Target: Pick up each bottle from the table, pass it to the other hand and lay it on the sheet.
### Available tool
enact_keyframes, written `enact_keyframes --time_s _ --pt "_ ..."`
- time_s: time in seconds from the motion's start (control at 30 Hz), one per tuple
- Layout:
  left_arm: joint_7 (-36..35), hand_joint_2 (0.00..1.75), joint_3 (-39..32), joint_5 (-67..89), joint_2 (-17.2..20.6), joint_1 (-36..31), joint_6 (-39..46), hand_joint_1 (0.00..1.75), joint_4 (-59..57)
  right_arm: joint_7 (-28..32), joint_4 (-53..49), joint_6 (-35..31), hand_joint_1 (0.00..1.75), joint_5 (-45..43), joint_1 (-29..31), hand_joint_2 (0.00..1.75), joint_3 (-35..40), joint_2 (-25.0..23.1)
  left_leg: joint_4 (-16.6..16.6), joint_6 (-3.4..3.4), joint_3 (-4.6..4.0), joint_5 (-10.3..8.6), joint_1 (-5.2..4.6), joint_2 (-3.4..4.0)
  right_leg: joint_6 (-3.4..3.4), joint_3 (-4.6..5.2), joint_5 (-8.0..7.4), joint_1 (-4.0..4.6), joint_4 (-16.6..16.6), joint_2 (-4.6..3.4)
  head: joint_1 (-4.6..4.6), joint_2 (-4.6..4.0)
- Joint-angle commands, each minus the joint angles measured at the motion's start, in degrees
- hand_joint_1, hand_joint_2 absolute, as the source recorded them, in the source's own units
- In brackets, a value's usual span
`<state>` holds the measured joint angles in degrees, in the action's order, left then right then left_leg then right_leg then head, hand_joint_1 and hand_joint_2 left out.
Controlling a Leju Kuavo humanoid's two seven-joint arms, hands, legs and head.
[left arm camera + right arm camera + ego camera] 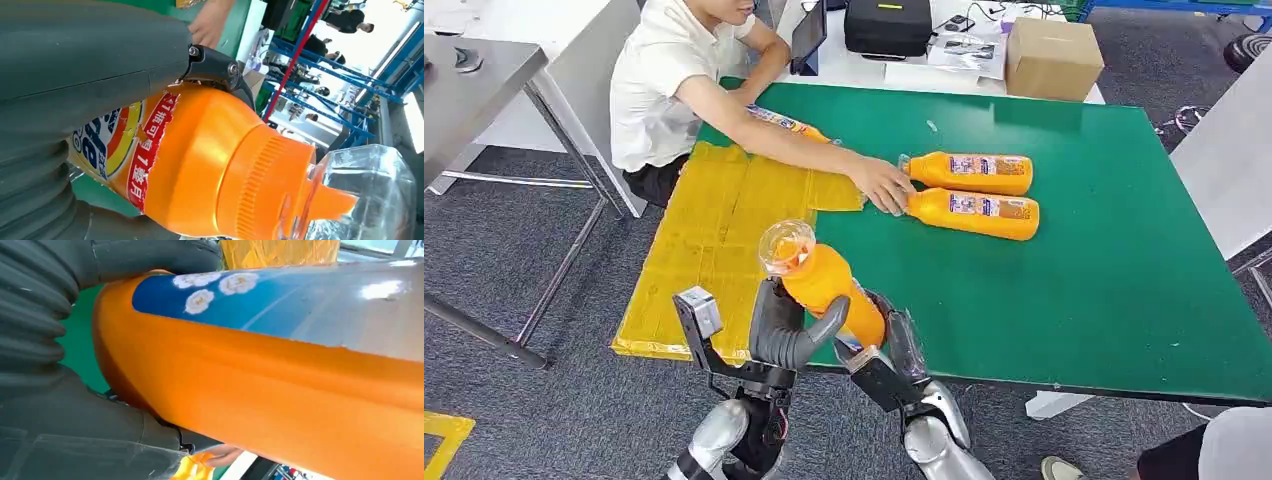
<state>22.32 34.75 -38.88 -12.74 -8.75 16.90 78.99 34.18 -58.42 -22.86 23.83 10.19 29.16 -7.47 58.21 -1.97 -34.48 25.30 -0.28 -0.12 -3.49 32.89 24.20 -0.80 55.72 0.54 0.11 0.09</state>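
Both hands, left (786, 330) and right (886, 350), clasp one bottle (824, 282) above the desk (1124, 300) edge. Beyond them, a person's hand (882, 185) touches two bottles (974, 192); the sheet (714, 230) lies left.

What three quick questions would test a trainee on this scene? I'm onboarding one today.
1. True or false: the left hand and the right hand both grip the held bottle.
2. How many lying bottles are on the bare green table, off the yellow sheet? A one, B three, C four.
3. Fill in: the person's hand rests at two bottles' ____ ends.
Key: 1 true; 2 B; 3 cap.
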Motion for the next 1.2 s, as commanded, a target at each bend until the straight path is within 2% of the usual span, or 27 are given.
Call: enact_keyframes --time_s 0.03,0.07,0.13,0.33,0.37,0.53,0.6,1.0,1.2 --pt "-0.08 1.75 1.29 0.39 0.5 -3.25 0.25 1.75 -4.23 0.89 3.24 -0.23 0.3 -0.3 1.26 1.75 4.02 0.7 -0.04 0.1 0.17 0.03 0.04 0.0 0.11 -0.17 0.03 0.04 -0.04 -0.03 0.0 0.0" --pt "-0.03 1.75 1.51 0.48 0.5 -3.25 0.22 1.75 -4.66 0.97 2.62 0.16 0.0 -0.92 1.04 1.75 4.0 0.77 -0.05 0.15 0.27 0.06 0.06 0.01 0.16 -0.25 0.06 0.05 -0.03 -0.04 -0.02 0.0" --pt "0.34 1.75 1.36 0.63 0.84 -1.95 0.33 1.75 -3.83 0.26 1.15 -0.5 0.0 -1.84 -0.2 1.75 3.14 0.66 -0.03 0.06 0.07 0.0 0.04 -0.02 0.07 -0.07 0.01 0.04 -0.03 0.01 0.0 0.0" --pt "1.17 1.75 1.02 1.61 1.37 -0.85 1.4 1.75 -2.07 -0.11 -0.04 -1.57 0.0 -2.46 -1.3 1.75 2.42 0.59 -0.07 0.17 0.35 0.11 0.06 0.05 0.18 -0.31 0.1 0.06 -0.04 -0.09 0.0 0.0" --pt "1.45 1.75 0.57 1.63 1.54 -0.47 1.64 1.75 -1.07 -0.03 -0.41 -2.16 0.0 -3.08 -1.79 0.0 1.69 0.38 -0.05 0.11 0.17 0.05 0.03 0.01 0.11 -0.16 0.05 0.03 -0.03 -0.04 0.0 0.0" --pt "1.79 1.75 -1.37 1.61 2.62 0.92 2.28 1.75 3.54 1.47 -1.65 -4.37 0.0 -3.12 -3.19 0.0 0.68 0.85 -0.03 0.09 0.09 0.03 0.02 0.03 0.09 -0.07 0.03 0.02 -0.01 -0.05 0.0 0.0" --pt "2.13 1.75 -3.93 0.89 1.45 2.76 3.8 1.75 5.99 1.81 -1.64 -5.78 0.0 -3.62 -3.92 0.0 -1.0 0.88 -0.04 0.1 0.13 0.04 0.03 0.03 0.11 -0.1 0.04 0.03 -0.01 -0.05 0.0 0.0" --pt "0.2 1.75 -15.27 -5.33 1.98 7.45 4.18 1.75 13.44 1.53 -7.43 -9.2 0.0 -7.71 -9.89 0.0 -8.4 1.18 -0.05 0.12 0.2 0.08 0.04 0.06 0.14 -0.16 0.07 0.03 -0.02 -0.08 0.0 0.0" --pt "0.7 1.75 -15.29 -4.03 2.01 6.88 5.04 1.75 12.43 1.7 -8.06 -9.43 0.0 -7.91 -10.25 0.0 -9.23 1.18 -0.04 0.08 0.08 0.02 0.01 0.02 0.09 -0.05 0.03 0.0 0.0 -0.04 0.0 0.0"
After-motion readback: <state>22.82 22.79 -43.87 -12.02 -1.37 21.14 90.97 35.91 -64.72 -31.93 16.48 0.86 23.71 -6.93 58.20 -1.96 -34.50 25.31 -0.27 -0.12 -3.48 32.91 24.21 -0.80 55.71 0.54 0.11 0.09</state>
